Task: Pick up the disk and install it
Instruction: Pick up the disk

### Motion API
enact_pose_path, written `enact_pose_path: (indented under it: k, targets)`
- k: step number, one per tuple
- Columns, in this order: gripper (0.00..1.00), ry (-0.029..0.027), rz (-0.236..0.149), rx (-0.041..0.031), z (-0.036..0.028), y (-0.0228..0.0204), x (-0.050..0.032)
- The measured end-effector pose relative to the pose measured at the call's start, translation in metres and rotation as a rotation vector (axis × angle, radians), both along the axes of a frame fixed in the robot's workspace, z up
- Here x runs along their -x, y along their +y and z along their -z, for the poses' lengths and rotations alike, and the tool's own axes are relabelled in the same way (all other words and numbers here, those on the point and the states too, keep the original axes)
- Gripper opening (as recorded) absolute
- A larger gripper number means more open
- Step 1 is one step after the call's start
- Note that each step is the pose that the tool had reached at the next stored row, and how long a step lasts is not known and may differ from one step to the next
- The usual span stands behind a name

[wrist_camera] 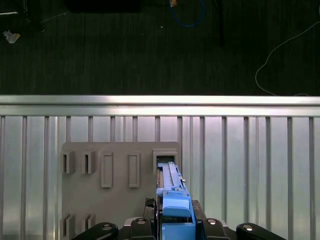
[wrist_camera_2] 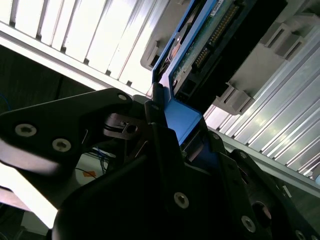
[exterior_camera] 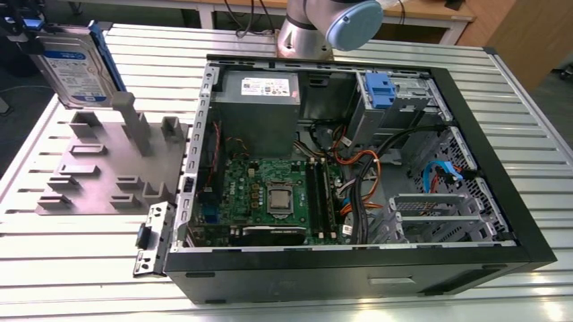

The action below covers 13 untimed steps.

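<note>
Silver metal disk with a white-and-blue label and blue plastic carrier frame [exterior_camera: 76, 67] stood upright on edge at the exterior view's far left, over the grey slotted plastic holder [exterior_camera: 98, 168]. Hand [exterior_camera: 27, 28] pinched the blue frame at the disk's upper end. In the second wrist view, black fingers [wrist_camera_2: 159, 131] sat on either side of that frame. In the first wrist view the disk [wrist_camera: 170, 180] was edge-on, lined up with the holder's [wrist_camera: 120, 200] corner slot. Couldn't tell if its lower edge was clear. Open black computer case [exterior_camera: 358, 275] lay just beside the holder on the ribbed aluminium table [exterior_camera: 72, 268].
</note>
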<state>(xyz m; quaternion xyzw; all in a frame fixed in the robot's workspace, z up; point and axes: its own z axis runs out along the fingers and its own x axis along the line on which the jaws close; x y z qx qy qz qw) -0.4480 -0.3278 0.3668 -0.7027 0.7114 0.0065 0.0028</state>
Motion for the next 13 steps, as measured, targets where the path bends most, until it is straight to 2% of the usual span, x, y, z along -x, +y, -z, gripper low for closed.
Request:
enact_pose_path:
  k: [13]
  targets:
    - [0.37,-0.0001,0.000,0.0000,-0.0036,0.0000,0.0000]
